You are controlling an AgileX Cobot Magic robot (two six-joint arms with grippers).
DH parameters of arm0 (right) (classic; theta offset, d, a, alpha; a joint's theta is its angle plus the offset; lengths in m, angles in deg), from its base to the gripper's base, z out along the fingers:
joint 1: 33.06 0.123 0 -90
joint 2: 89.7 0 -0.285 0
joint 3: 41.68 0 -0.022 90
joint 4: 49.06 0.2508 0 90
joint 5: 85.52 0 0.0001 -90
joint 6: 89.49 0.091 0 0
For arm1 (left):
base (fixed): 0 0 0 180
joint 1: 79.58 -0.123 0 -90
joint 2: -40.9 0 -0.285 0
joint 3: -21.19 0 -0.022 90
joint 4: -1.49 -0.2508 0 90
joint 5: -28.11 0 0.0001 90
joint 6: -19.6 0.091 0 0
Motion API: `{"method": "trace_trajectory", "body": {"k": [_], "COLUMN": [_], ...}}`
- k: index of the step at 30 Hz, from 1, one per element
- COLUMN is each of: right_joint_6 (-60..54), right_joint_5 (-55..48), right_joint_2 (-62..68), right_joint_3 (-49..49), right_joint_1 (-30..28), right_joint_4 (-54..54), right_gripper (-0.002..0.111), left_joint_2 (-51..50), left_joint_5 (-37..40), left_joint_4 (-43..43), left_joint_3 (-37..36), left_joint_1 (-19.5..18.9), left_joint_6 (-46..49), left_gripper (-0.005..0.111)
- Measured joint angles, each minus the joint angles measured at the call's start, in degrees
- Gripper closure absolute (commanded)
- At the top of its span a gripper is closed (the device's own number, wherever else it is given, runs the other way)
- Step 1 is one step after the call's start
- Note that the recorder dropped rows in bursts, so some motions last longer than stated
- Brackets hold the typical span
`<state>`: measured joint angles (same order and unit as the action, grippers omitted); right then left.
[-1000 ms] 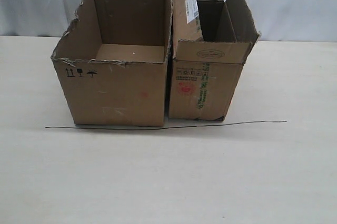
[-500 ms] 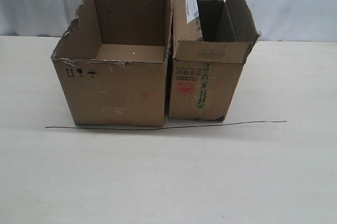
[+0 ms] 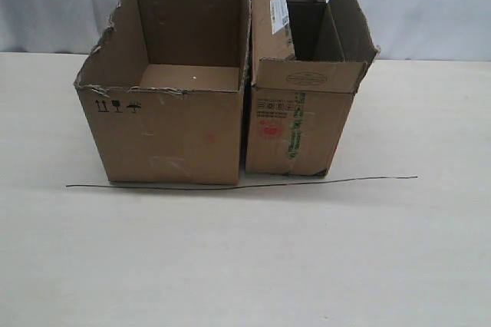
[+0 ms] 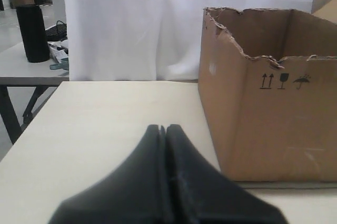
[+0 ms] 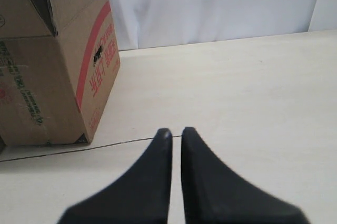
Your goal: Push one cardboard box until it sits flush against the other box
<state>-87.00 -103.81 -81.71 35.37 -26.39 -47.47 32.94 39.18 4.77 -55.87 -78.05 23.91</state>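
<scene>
The narrower cardboard box [image 3: 295,131], with open flaps, a white label and green-red print, stands just right of the other box [image 3: 173,131], the wider carton with a torn rim. Their near sides almost meet, with only a thin dark seam between them. Neither gripper shows in the exterior view. My left gripper [image 4: 163,128] hovers over the table beside the wider carton [image 4: 274,124], fingers pressed together and empty. My right gripper [image 5: 175,131] sits off to the side of the narrow box [image 5: 47,87], whose red stripe faces it. Only a thin slit shows between its fingers, which hold nothing.
A thin dark wire [image 3: 245,183] lies along the table in front of both boxes, also passing the right gripper's tips as the wire [image 5: 63,150]. A white curtain hangs behind. A side table with a black cylinder [image 4: 31,29] stands beyond the table's edge.
</scene>
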Motion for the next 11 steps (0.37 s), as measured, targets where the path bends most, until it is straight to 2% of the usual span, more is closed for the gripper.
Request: {"method": "trace_trajectory", "body": {"k": [11], "right_joint_6": [0.0], "right_joint_5": [0.0], "right_joint_2": [0.0], "right_joint_3": [0.0], "right_joint_1": [0.0], "right_joint_4": [0.0], "right_gripper": [0.103], "left_joint_2": [0.0], "left_joint_5": [0.0], "left_joint_4": [0.0], "left_joint_3": [0.0], "left_joint_1": [0.4], "left_joint_6": [0.0], "left_gripper": [0.107]}}
